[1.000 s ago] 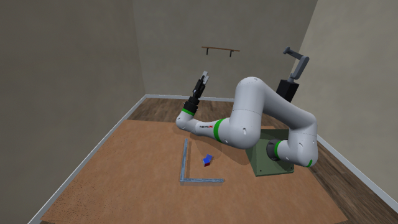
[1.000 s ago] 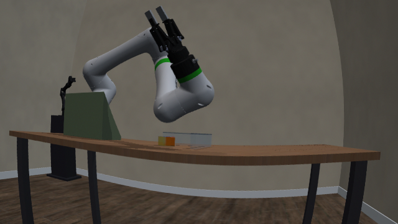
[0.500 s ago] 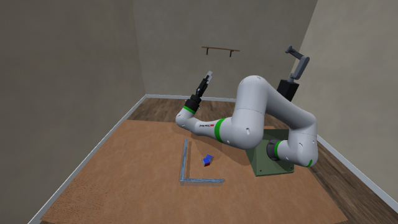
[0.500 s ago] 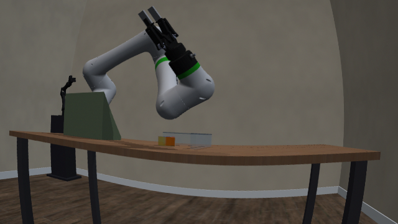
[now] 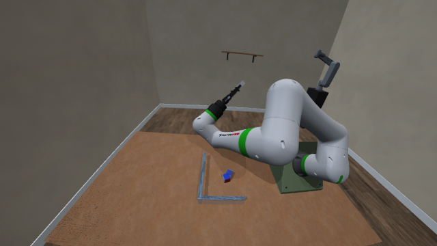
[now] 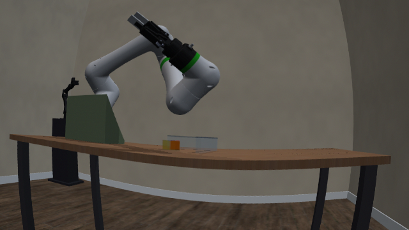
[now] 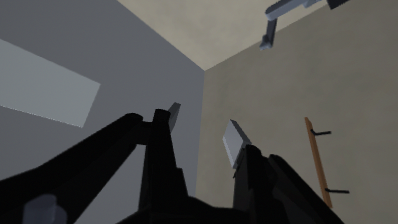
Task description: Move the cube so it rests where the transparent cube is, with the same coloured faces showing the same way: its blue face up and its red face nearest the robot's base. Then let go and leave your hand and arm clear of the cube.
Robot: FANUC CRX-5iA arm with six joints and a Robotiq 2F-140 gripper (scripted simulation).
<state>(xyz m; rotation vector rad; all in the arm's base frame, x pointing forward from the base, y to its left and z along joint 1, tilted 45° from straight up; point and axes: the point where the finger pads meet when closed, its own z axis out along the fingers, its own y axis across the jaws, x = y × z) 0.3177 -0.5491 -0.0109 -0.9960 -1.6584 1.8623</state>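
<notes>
The cube lies on the brown table top just right of the grey L-shaped rail, with a blue face up and a red face low on its near side. In the exterior view the cube shows yellow and orange faces. I cannot make out the transparent cube apart from it. My gripper is high in the air, far above and behind the cube, and points up toward the back wall. It also shows in the exterior view. In the wrist view the fingers stand apart with nothing between them.
A grey L-shaped rail lies on the table left of and in front of the cube. The green robot base stands to the right. A wall shelf and a camera stand are at the back.
</notes>
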